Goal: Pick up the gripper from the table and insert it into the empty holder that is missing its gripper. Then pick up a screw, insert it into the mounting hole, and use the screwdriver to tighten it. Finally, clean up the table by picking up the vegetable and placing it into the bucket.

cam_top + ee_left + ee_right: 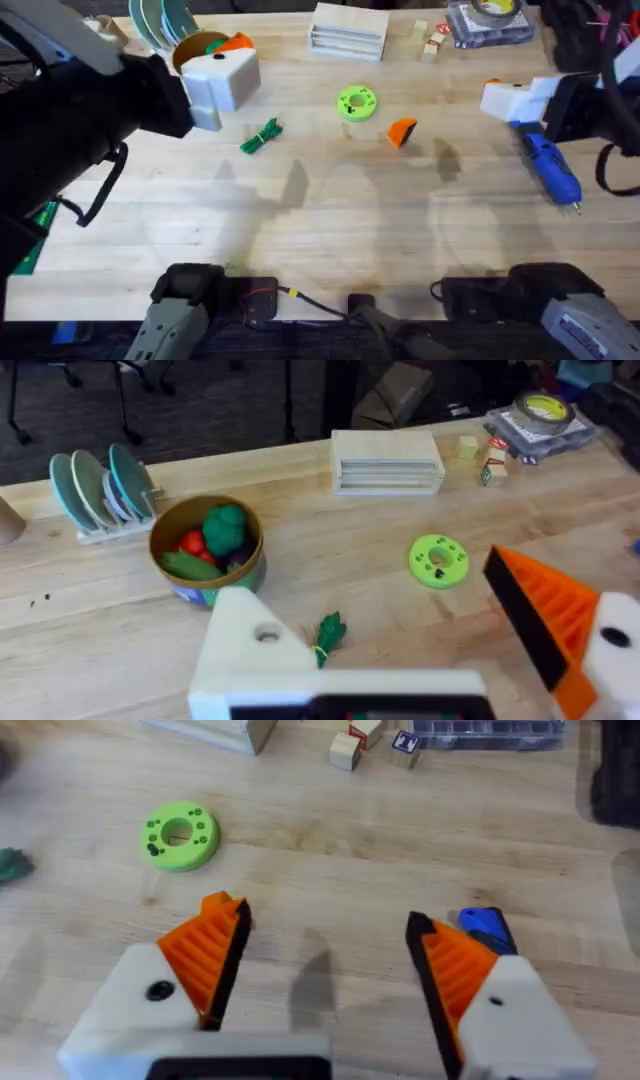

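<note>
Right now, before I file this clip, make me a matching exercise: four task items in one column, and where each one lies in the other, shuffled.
Items:
1. orange wedge
2. blue screwdriver
3. leafy sprig
4. bucket

Places:
A. beside the teal plates, toy vegetables inside
B. right of the lime-green disc
C. on the table near the right pincer
D. on the table left of the disc

Pairs: 1-B, 2-C, 3-D, 4-A

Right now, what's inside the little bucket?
The bucket holds toy food: a round green ball, something red beside it, and a long green piece in front. Whatever lies underneath them is covered.
</note>
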Tool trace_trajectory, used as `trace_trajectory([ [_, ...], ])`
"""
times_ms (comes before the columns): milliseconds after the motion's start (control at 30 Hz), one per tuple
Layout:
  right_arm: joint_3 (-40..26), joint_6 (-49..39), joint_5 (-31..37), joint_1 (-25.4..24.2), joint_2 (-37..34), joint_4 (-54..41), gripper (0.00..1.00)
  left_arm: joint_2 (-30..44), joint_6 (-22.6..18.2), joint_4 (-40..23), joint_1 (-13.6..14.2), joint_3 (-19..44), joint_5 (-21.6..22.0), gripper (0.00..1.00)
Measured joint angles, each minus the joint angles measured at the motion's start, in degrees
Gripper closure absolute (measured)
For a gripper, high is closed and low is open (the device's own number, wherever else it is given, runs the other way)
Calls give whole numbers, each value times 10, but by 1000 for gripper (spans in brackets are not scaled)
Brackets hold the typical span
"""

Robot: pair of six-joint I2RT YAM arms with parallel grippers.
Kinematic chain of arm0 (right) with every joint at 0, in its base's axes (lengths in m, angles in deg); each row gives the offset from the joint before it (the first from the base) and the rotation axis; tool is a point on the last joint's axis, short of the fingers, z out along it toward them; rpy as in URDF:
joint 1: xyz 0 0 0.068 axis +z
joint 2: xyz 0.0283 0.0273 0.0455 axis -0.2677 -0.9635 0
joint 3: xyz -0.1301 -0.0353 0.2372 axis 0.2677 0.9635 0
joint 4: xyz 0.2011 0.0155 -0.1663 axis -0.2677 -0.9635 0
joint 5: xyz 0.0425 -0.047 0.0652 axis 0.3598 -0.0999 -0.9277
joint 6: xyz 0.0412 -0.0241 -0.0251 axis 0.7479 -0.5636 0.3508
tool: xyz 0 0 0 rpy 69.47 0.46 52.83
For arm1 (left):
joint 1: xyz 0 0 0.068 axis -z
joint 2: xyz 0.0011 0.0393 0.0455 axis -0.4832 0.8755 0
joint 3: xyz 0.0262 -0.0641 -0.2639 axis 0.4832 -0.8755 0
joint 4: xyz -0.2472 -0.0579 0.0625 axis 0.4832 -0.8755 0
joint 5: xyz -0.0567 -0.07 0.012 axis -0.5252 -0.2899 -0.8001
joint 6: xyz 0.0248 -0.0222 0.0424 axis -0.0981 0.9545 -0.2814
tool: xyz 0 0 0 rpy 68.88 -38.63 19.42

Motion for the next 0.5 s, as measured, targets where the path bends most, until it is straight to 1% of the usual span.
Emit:
trace_trajectory([
  [100, 0, 0, 0, 0, 0, 0, 11, 0, 0, 14, 0, 0, 1, 8],
  [333, 0, 0, 0, 0, 0, 0, 10, -1, 0, 72, 0, -7, 1, 8],
  [400, 0, 0, 0, 0, 0, 0, 10, -11, 0, 102, 0, -27, 1, 8],
  [500, 0, 0, 0, 0, 0, 0, 10, -43, 0, 146, 0, -77, 1, 8],
])
